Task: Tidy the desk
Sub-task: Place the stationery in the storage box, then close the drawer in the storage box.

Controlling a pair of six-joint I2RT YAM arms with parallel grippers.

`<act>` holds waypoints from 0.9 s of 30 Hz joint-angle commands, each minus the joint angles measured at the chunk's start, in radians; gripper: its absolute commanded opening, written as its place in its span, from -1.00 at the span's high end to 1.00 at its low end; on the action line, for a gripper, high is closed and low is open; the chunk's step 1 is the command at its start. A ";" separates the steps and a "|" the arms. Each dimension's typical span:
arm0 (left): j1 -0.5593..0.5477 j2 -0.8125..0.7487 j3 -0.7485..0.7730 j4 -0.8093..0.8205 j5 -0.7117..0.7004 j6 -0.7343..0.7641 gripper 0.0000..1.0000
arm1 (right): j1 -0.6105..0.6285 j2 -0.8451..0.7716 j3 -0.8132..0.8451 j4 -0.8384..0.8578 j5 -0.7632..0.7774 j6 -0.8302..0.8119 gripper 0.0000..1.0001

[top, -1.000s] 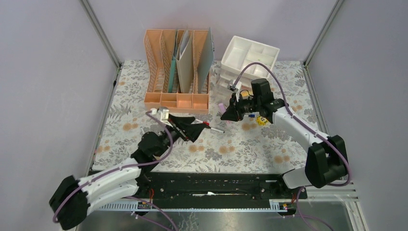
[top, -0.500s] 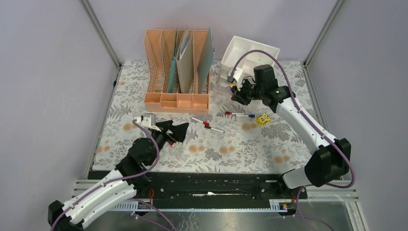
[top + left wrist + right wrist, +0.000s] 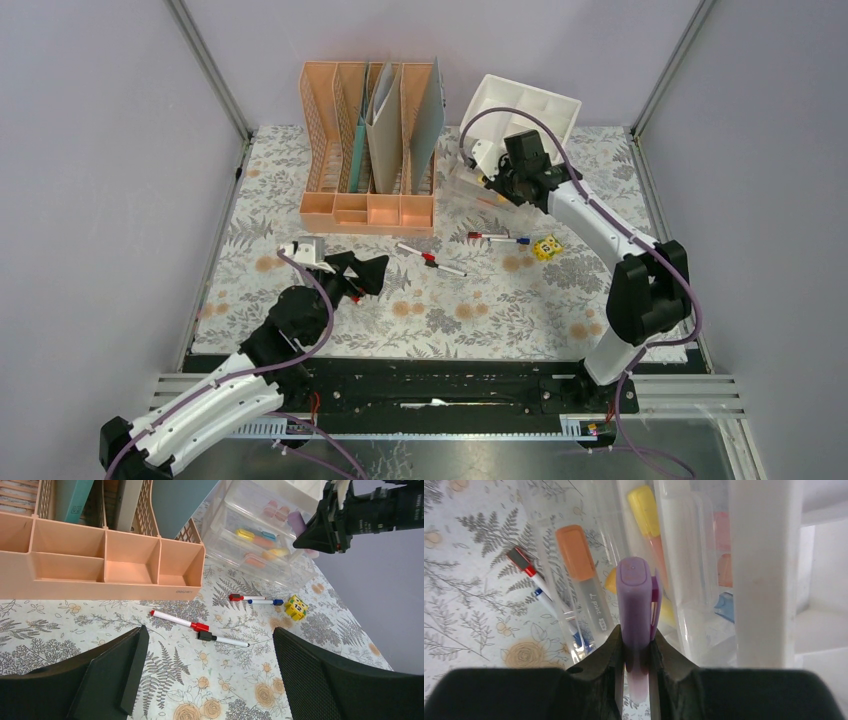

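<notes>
1. The right arm has swung away from the loose pens towards the back of the counter (image 3: 480, 310). The right jaws are clenched on a purple highlighter (image 3: 636, 610), whose cap sticks out forward from between them.
2. Just ahead of and below those jaws is the clear drawer unit (image 3: 235, 550). It already holds an orange highlighter (image 3: 579, 570) and a yellow highlighter (image 3: 644, 505). The purple one looks about to join them, so one stray item is nearly sorted.
3. The left arm has pulled back towards its base. The left jaws are released and spread wide, with nothing between them.
4. Ahead of the left jaws, a red-capped marker (image 3: 180, 621) and a black-capped marker (image 3: 222, 640) lie nearly end to end. Further ahead and to the right lie a red and blue pair of pens (image 3: 252, 600) and a small yellow cube (image 3: 296, 607). These probably remain to be tidied.
5. The counter lies under both jaws, flat and covered in pale cloth printed with grey ferns and orange flowers. The peach rack (image 3: 100, 565) stands at its far side, ahead and left of the left jaws.
</notes>
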 commanded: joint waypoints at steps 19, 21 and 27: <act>0.003 0.029 0.000 0.085 0.057 -0.048 -0.97 | -0.002 -0.169 0.018 -0.094 -0.317 0.122 -0.40; 0.003 0.038 -0.014 0.125 0.068 -0.056 -0.97 | -0.002 -0.224 -0.035 -0.096 -0.429 0.114 -0.40; 0.002 0.121 -0.002 0.211 0.110 -0.063 -0.97 | -0.003 -0.312 -0.173 -0.068 -0.596 0.096 -0.40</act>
